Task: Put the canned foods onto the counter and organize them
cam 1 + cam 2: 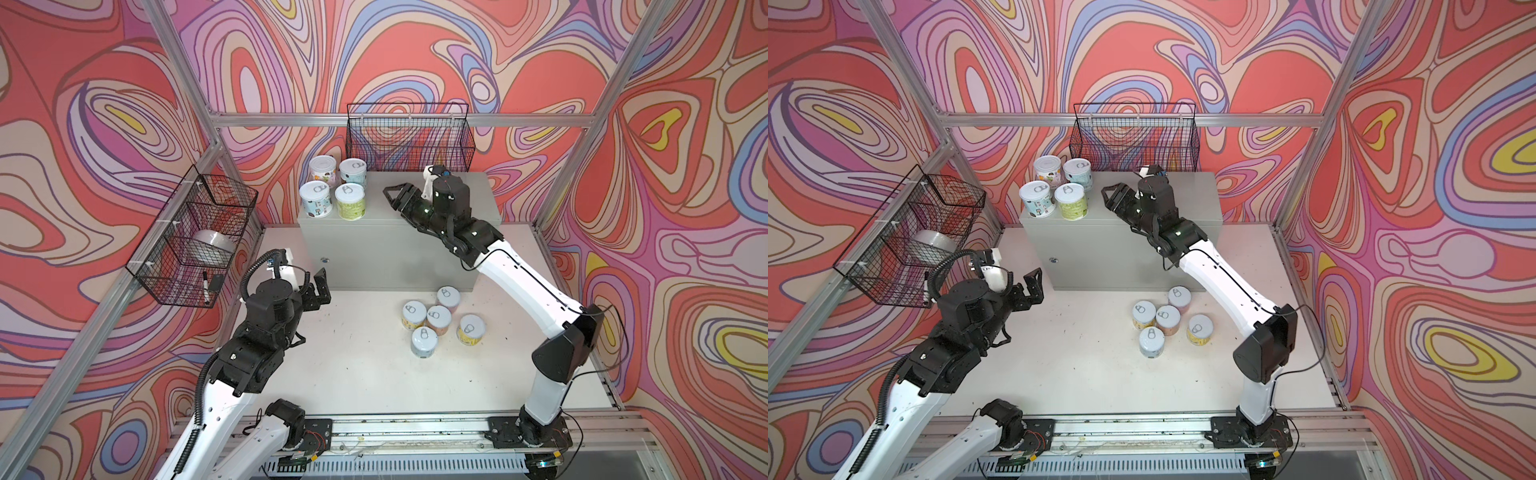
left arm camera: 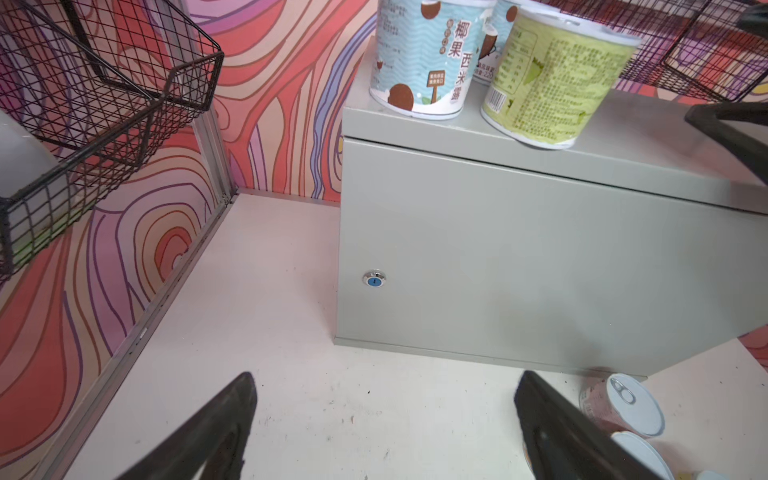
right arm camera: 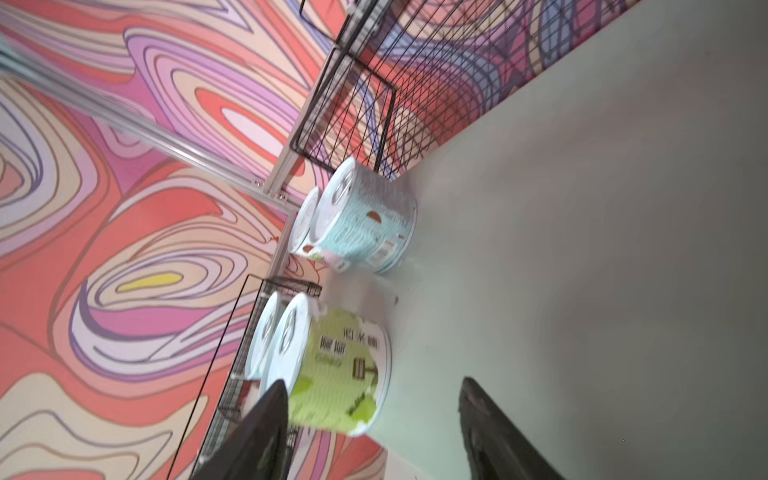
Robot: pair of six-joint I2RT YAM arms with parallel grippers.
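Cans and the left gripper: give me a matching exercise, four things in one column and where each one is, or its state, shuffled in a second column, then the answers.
Column one
1. green-label can
2. pink-label can
3. left gripper
4. marker

Column two
A. inside the side wire basket
B. open, holding nothing
C. standing on the table, near the front of the counter
D. standing on top of the counter

Pairs: 1-D, 2-C, 3-B, 4-A
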